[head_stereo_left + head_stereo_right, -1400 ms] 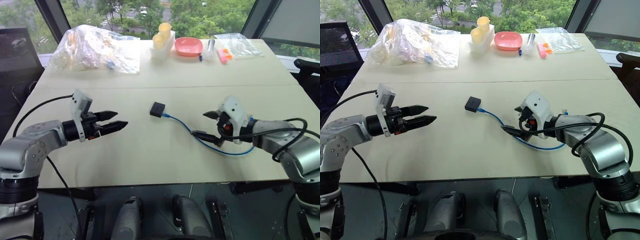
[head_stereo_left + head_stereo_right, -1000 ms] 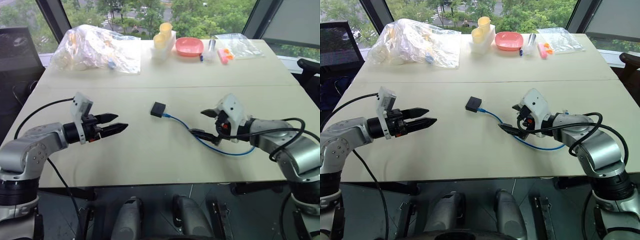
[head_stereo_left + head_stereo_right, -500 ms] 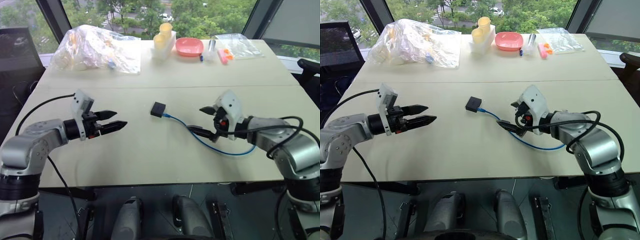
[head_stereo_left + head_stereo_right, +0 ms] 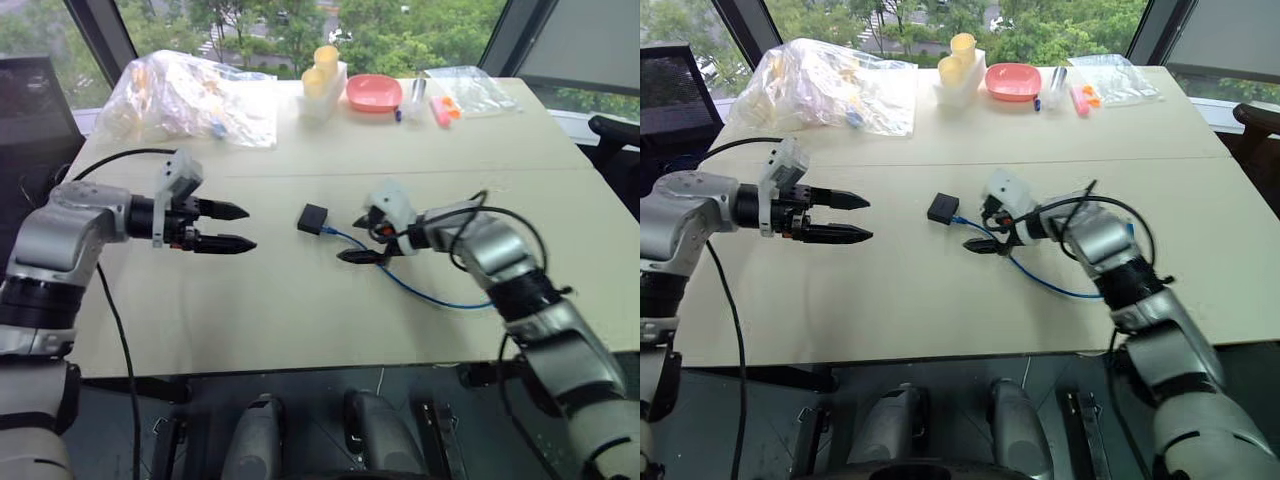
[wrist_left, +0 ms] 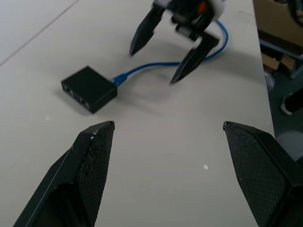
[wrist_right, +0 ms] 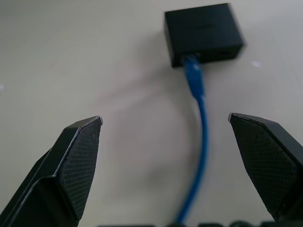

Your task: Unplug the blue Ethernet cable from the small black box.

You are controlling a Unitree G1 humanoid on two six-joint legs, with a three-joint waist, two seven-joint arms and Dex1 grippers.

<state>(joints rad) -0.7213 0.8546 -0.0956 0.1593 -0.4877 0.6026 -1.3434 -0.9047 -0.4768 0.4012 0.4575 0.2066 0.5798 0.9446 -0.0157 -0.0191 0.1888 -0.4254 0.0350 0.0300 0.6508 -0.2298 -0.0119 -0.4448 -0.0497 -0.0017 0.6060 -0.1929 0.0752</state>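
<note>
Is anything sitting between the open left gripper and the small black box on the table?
No. The left wrist view shows bare tabletop between the left gripper and the small matte black box.

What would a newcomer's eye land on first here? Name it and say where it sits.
The blue cable curling across the middle of the pale table, still plugged into the small black box. The right hand, open, hovers just behind the plug, while the left hand, also open, points at the box from the other side. A crumpled plastic bag and a pink bowl line the far edge.
</note>
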